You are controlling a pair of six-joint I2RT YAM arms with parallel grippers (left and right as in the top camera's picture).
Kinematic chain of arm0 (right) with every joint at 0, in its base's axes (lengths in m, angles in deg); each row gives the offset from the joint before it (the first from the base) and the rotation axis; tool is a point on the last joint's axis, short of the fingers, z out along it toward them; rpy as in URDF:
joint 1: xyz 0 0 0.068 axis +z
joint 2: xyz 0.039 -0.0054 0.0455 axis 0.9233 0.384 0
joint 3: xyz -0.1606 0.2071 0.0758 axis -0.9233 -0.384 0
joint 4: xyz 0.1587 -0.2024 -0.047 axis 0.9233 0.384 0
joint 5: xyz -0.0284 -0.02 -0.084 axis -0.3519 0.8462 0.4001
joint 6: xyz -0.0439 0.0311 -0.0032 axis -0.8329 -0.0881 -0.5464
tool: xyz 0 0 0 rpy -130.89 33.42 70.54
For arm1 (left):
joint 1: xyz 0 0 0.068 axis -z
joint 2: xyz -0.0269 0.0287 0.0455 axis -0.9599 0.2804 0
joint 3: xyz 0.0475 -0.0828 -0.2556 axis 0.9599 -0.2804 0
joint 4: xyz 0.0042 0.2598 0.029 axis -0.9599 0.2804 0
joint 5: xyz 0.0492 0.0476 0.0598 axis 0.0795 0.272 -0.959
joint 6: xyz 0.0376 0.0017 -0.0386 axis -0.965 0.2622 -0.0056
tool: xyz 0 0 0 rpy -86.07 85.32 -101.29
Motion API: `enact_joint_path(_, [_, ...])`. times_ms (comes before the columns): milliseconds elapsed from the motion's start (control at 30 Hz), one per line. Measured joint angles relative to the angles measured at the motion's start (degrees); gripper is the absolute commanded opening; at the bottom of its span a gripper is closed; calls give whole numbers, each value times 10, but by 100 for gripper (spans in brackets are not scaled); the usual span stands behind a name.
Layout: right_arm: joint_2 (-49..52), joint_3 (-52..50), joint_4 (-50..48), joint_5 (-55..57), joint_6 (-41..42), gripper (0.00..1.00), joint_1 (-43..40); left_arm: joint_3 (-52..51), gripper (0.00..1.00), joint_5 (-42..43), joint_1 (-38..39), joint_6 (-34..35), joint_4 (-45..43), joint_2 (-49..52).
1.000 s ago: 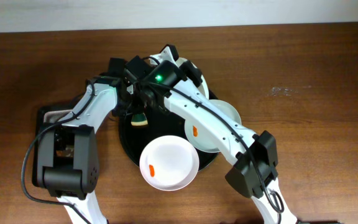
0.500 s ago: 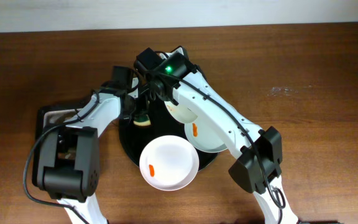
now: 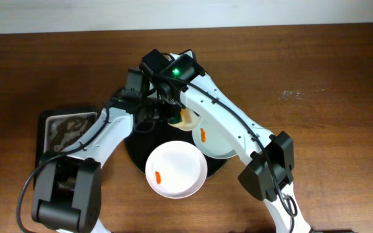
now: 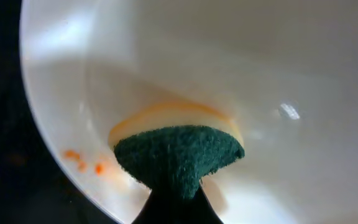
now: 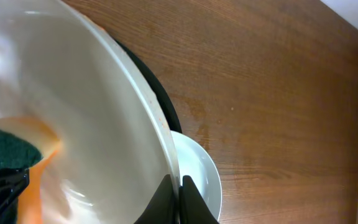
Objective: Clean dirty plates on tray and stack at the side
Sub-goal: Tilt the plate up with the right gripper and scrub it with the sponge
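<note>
My right gripper (image 5: 180, 186) is shut on the rim of a white plate (image 5: 92, 124) and holds it tilted on edge above the black tray (image 3: 135, 149). My left gripper (image 4: 178, 202) is shut on a green-and-yellow sponge (image 4: 179, 155) pressed into that plate (image 4: 272, 81). Small orange smears (image 4: 82, 160) lie near its rim, left of the sponge. In the overhead view the held plate (image 3: 188, 118) is at the tray's back. A second plate (image 3: 217, 141) with an orange smear lies at the right. A third plate (image 3: 177, 169) with a small orange smear lies at the front.
A smaller dark rectangular tray (image 3: 70, 126) lies on the wooden table left of the black tray. Both arms cross over the back of the black tray. Bare wood (image 5: 278, 93) shows to the right of the plates.
The right gripper lowered the tilted back plate a little. The left gripper moved right with the sponge and now presses it into that plate.
</note>
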State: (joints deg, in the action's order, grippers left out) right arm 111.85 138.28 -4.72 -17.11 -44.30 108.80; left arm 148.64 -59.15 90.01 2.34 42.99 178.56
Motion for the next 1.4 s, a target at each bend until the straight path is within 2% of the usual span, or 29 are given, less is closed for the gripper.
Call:
enact_joint_path(133, [0,0,1,-7,0,4,0,-21,0,-15,0,10,-2,16])
enact_joint_path(233, [-1,0,1,-9,0,4,0,-21,0,-39,-2,13,34,16])
enact_joint_path(333, [-5,0,0,-9,2,4,0,-21,0,-47,-37,13,36,16])
enact_joint_path(467, [-6,0,7,3,2,4,0,-21,0,-30,-105,13,49,16])
enact_joint_path(567, [-7,1,8,9,2,4,0,-21,0,-15,-113,12,48,16])
enact_joint_path(667, [-7,1,9,12,2,4,0,-21,0,36,-111,-10,48,16])
enact_joint_path(767, [-7,1,10,-9,13,4,0,-21,0,-42,-87,-9,35,9])
enact_joint_path(867, [-7,1,18,-15,14,4,0,-20,0,-105,-47,41,0,5])
enact_joint_path(1033, [-7,1,5,-15,14,4,0,-19,0,-16,-43,44,56,-10])
enact_joint_path(1167, [-7,1,5,-15,15,4,0,-19,0,46,-42,33,57,-11])
enact_joint_path(1300, [-7,1,5,-15,14,4,0,-20,0,48,-39,32,56,-9])
enact_joint_path(1400, [-7,1,5,-15,14,4,0,-22,0,35,-39,25,57,37])
